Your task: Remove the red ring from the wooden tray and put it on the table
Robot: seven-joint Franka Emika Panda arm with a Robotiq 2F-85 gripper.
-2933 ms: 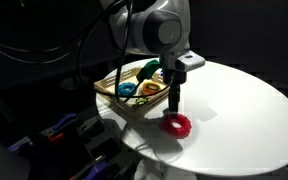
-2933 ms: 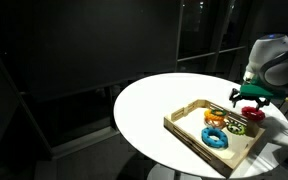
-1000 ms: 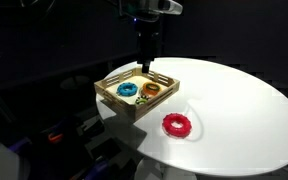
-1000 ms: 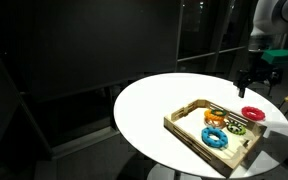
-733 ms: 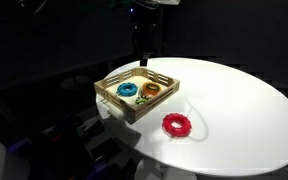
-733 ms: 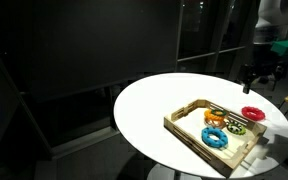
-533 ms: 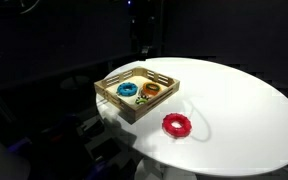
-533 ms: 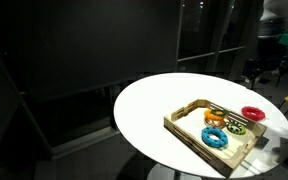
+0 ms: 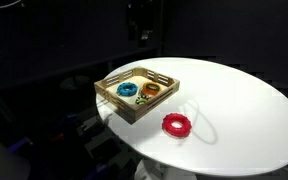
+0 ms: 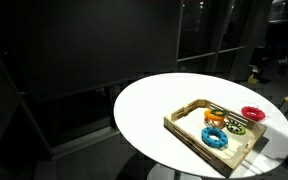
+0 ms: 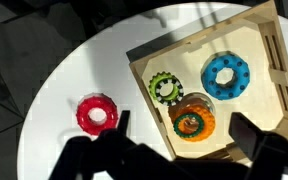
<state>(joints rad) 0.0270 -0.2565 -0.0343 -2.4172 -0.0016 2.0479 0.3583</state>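
The red ring (image 9: 177, 124) lies flat on the white table (image 9: 234, 100), apart from the wooden tray (image 9: 119, 103). It also shows beside the tray (image 10: 189, 135) in the other exterior view (image 10: 252, 113) and in the wrist view (image 11: 96, 115). My gripper (image 11: 184, 135) is open and empty, high above the tray (image 11: 142, 88). In the exterior views it is a dark shape against the dark background (image 9: 140, 28).
In the tray lie a blue ring (image 11: 225, 76), a green ring (image 11: 166, 88) and an orange ring (image 11: 191, 120) with a green centre. The table edge (image 11: 44, 95) curves close to the red ring. The surroundings are dark.
The gripper has let go of the red ring on the table and risen high above the tray. The ring and the tray have not moved.
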